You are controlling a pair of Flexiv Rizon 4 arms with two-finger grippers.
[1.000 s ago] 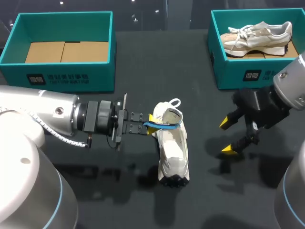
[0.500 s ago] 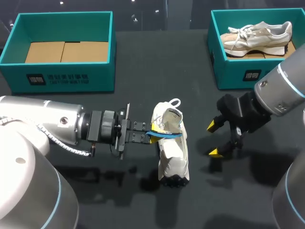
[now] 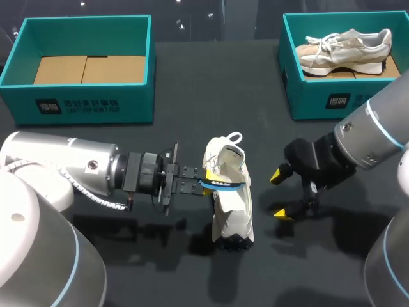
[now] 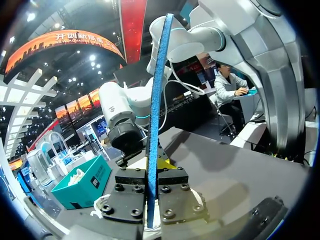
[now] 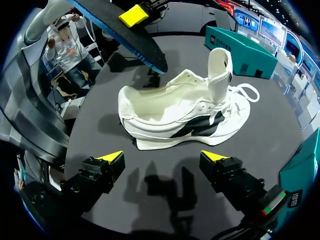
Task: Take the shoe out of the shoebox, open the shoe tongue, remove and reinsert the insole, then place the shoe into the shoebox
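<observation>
A white shoe (image 3: 233,204) (image 5: 185,107) lies on the dark table at mid-front, its tongue pulled up and its opening bare. My left gripper (image 3: 206,184) (image 4: 151,167) is shut on a thin blue insole (image 3: 223,183) (image 4: 157,100), held edge-on at the shoe's opening; the right wrist view shows the insole (image 5: 125,40) hovering above the heel. My right gripper (image 3: 278,194) (image 5: 164,159) stands open just right of the shoe, nothing between its fingers.
A teal shoebox (image 3: 19,70) with a cardboard floor stands at the back left. Another teal shoebox (image 3: 294,89) at the back right holds a beige shoe (image 3: 345,48).
My right arm has moved left and lower, closing in on the shoe's right side. The left arm has shifted slightly right with the insole still in its grip.
</observation>
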